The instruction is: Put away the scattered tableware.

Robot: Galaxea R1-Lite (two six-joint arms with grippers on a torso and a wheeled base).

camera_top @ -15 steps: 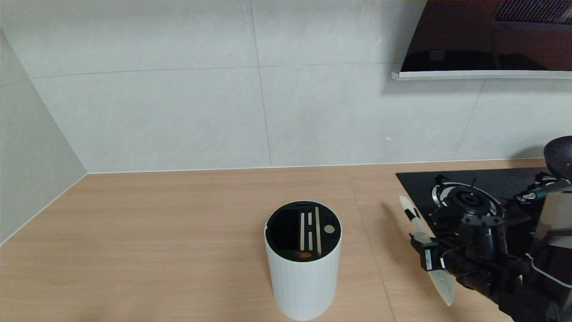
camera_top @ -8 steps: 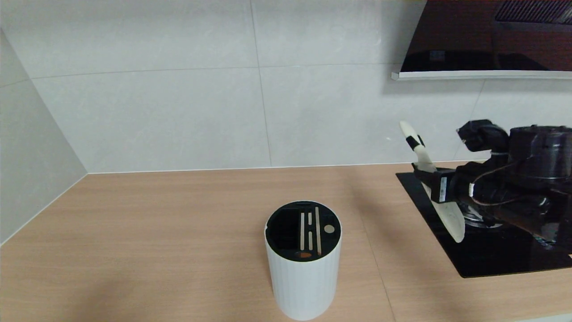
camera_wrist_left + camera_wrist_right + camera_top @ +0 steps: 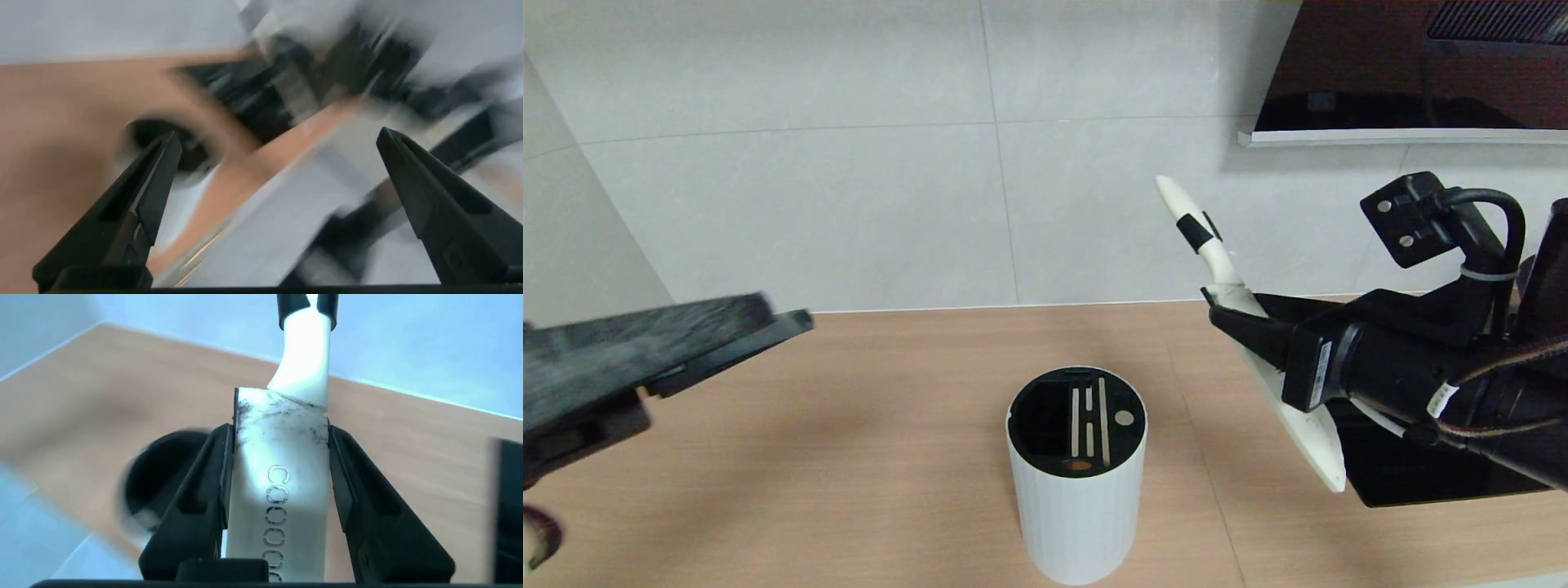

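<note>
My right gripper (image 3: 1250, 327) is clamped on the white knife (image 3: 1217, 253) where handle meets blade. It holds the knife in the air to the right of the white holder (image 3: 1078, 498), blade slanting down, which I judge suits a tip-first drop into a slot. My left gripper (image 3: 276, 139) hangs wide open and empty above the surface (image 3: 849, 457) on the holder's other side, probably to take over the knife.

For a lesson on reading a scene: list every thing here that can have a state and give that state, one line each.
Knife: held off the counter, tilted, handle up and blade down.
Right gripper: shut on the knife.
Left gripper: open, holding nothing.
Holder: upright on the counter, nothing sticking out of its top.
</note>
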